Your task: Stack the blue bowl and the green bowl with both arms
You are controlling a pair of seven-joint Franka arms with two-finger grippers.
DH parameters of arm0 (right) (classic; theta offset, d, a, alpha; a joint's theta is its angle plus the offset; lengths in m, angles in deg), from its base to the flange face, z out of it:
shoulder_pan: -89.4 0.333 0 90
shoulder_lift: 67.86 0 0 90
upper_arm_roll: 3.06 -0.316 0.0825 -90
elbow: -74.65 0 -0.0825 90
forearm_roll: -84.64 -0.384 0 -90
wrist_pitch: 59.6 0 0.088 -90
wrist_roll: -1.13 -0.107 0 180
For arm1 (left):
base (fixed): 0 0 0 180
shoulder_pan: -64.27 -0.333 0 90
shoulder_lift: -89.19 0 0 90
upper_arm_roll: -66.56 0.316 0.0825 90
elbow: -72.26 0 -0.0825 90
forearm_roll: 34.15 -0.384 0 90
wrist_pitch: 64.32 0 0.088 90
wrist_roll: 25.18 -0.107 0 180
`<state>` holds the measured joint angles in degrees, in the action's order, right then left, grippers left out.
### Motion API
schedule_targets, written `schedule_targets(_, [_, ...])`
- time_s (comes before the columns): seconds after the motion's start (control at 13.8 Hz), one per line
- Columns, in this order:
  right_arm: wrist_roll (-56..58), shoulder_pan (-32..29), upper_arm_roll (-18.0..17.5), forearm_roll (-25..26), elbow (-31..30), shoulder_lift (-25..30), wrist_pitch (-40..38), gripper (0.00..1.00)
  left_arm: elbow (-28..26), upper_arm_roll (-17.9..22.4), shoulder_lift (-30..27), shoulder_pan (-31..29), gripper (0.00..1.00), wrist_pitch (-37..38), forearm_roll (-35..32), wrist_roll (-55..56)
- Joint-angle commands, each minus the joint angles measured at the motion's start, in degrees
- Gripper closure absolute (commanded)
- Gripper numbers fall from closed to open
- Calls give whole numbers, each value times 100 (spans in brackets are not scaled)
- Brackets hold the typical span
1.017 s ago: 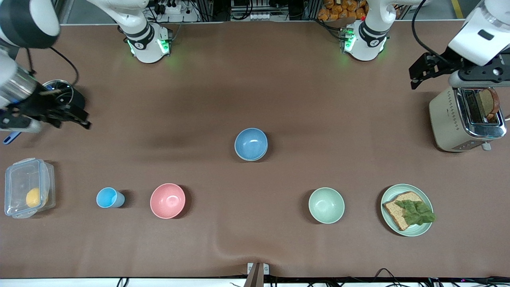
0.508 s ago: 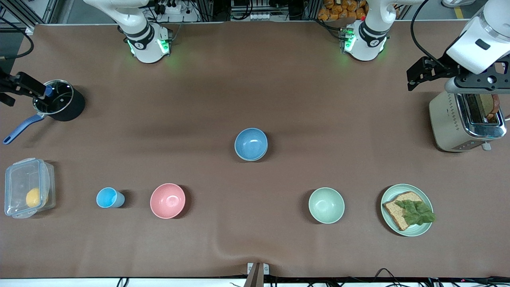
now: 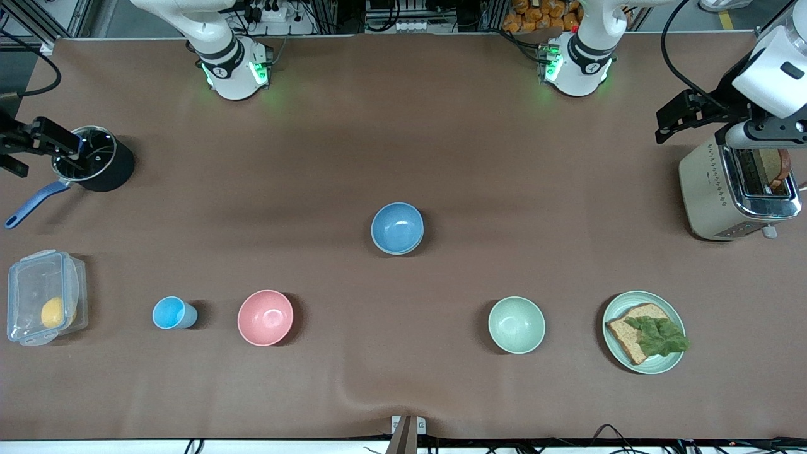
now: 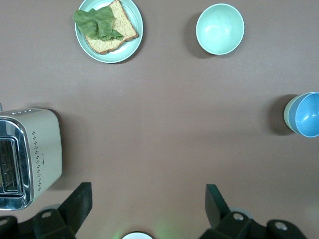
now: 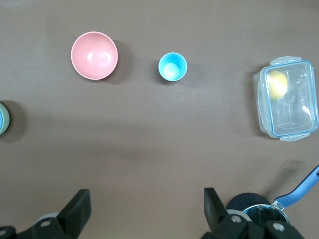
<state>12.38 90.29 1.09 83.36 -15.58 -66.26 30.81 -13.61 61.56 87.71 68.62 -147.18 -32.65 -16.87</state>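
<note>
The blue bowl (image 3: 397,227) sits upright at the table's middle, nested inside the green bowl, whose sage rim shows around it in the left wrist view (image 4: 286,115). The blue bowl also shows there (image 4: 305,114). My left gripper (image 3: 668,120) is open and empty, high over the table beside the toaster; its fingers stand wide apart in the left wrist view (image 4: 147,193). My right gripper (image 3: 38,150) is open and empty, high over the black pot at the right arm's end; it also shows in the right wrist view (image 5: 145,195).
A paler mint bowl (image 3: 516,325) and a mint plate (image 3: 674,362) with bread and lettuce lie nearer the camera. So do a pink bowl (image 3: 265,317), a light-blue cup (image 3: 170,313) and a clear box (image 3: 44,296). A toaster (image 3: 712,189) and a pot (image 3: 94,167) stand at the ends.
My right gripper has drawn back from over the table toward the right arm's edge, now over the pot. My left gripper has shifted slightly toward the left arm's end. The bowls have not moved.
</note>
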Motion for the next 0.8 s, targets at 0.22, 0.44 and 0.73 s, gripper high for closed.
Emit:
schedule_targets(0.22, [158, 157, 104, 49, 154, -10, -173, 0, -105, -54, -98, -49, 0, 67, 79, -110])
schedule_targets(0.44, [158, 157, 113, 49, 137, 16, -147, 0, -44, -19, -36, -49, 0, 59, 88, -40])
schedule_targets(0.73, [158, 157, 104, 49, 102, 16, -138, 0, -53, -18, -18, -40, 0, 67, 44, -31])
